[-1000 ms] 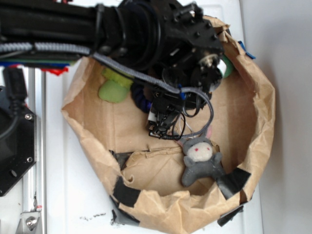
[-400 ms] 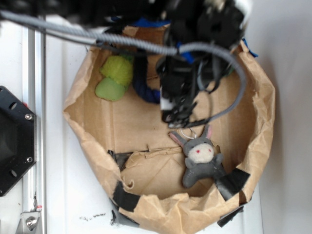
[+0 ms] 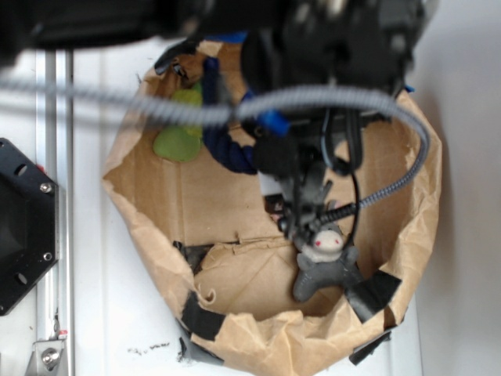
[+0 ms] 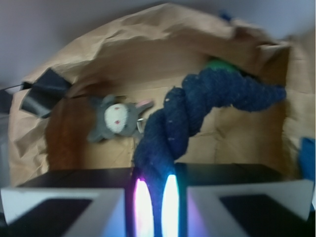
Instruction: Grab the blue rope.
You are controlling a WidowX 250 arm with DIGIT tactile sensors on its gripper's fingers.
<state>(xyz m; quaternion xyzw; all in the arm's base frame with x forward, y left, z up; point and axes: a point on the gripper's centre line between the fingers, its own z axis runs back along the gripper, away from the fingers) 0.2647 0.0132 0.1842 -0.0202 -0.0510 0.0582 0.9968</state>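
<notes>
Since the wrist view shows the rope (image 4: pixel 197 106) running down between the 2 pads at the bottom centre of the frame, the claw (image 4: pixel 154 202) looks clenched on it, with one end pinched and the rest of the twisted navy length trailing up and to the right of the frame. In the exterior view the rope (image 3: pixel 227 145) shows only as a dark blue curve at upper centre, just beside the green toy (image 3: pixel 182 133), and the claw (image 3: pixel 301 219) sits lower, at the middle of the frame, mostly blurred and well above the bunny (image 3: pixel 322 262). All of it lies inside the paper bag (image 3: pixel 156 235) on the white bench (image 3: pixel 109 329).

To do this step well, I judge the grip should be kept firm, because the hold is near an end and a thick soft rope could slide out. A straight, slow lift would let the hanging part follow without snagging the bag's crumpled wall or dragging the green toy along. The bunny's ears are well below the pads, so the lift should clear it
</notes>
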